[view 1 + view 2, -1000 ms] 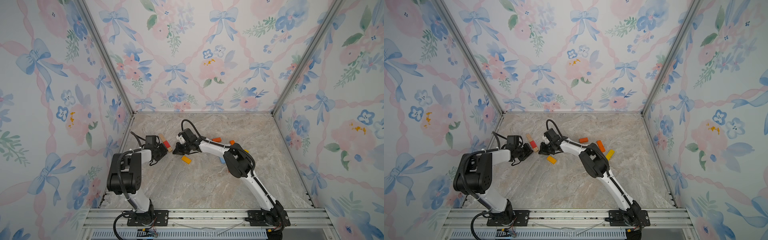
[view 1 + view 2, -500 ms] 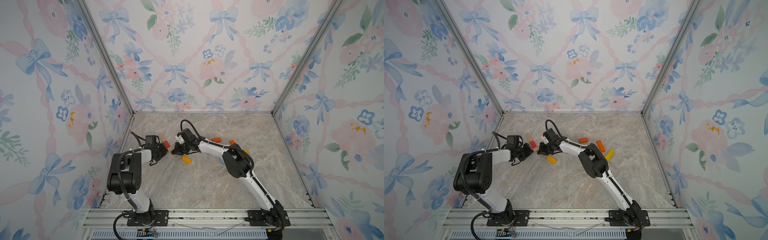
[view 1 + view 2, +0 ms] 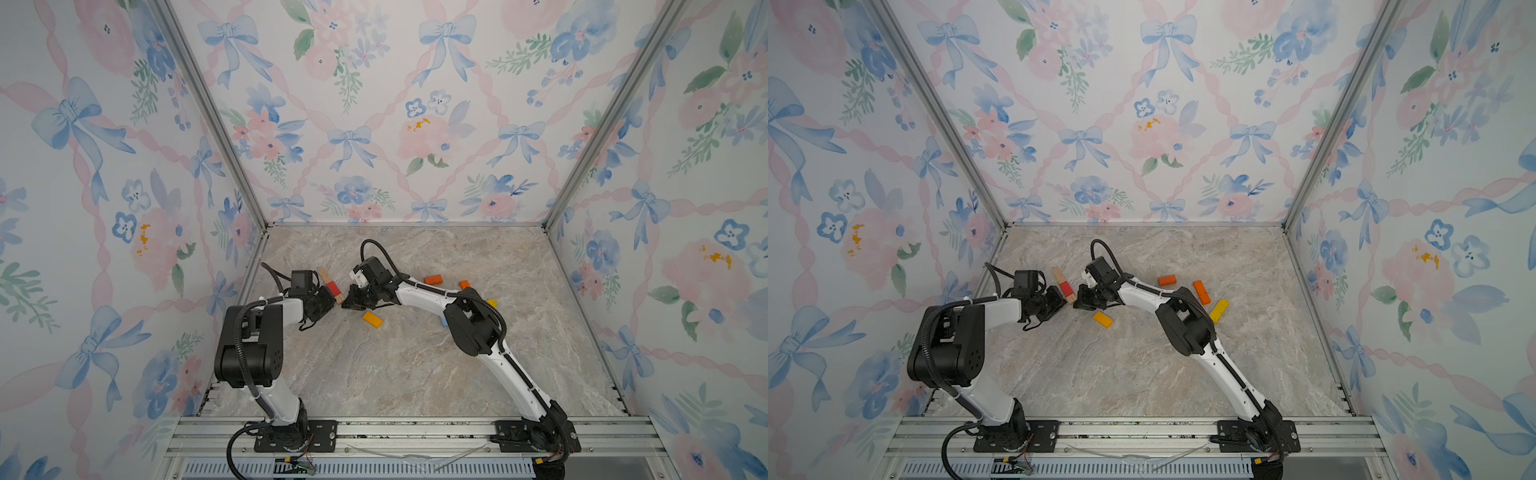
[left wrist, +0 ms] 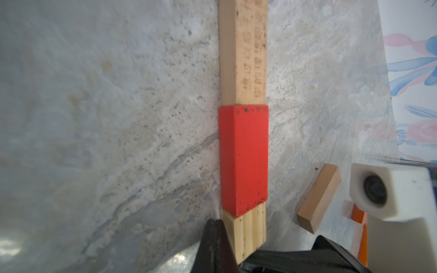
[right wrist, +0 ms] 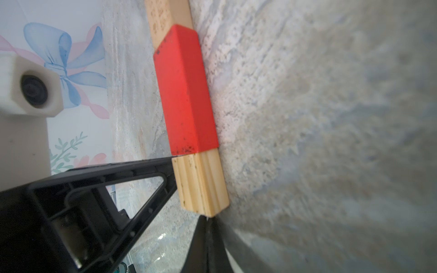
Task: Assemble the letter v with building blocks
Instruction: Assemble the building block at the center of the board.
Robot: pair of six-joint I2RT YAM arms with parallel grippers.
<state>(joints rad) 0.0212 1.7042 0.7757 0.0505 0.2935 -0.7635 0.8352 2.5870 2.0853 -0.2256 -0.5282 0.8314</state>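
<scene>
Left wrist view: row of 3 lying end to end on marble tabletop (image 4: 94,118), all touching: long wood bar (image 4: 243,52), red block (image 4: 244,158), short wood block (image 4: 248,229). Spare wood block (image 4: 319,198) flat nearby, apart from row.
Left gripper (image 3: 329,306): jaws closed, nothing held, tip against side of short wood block.
Right gripper (image 3: 349,301): jaws closed, nothing held, tip at free end of same block.
Both top views: amber block (image 3: 372,320) just beside right gripper.
Orange block (image 3: 1167,280), orange bar (image 3: 1201,292), yellow block (image 3: 1219,310): well apart from row, by right arm's elbow.
Lt-blue piece (image 3: 443,321): part hidden under right arm.
</scene>
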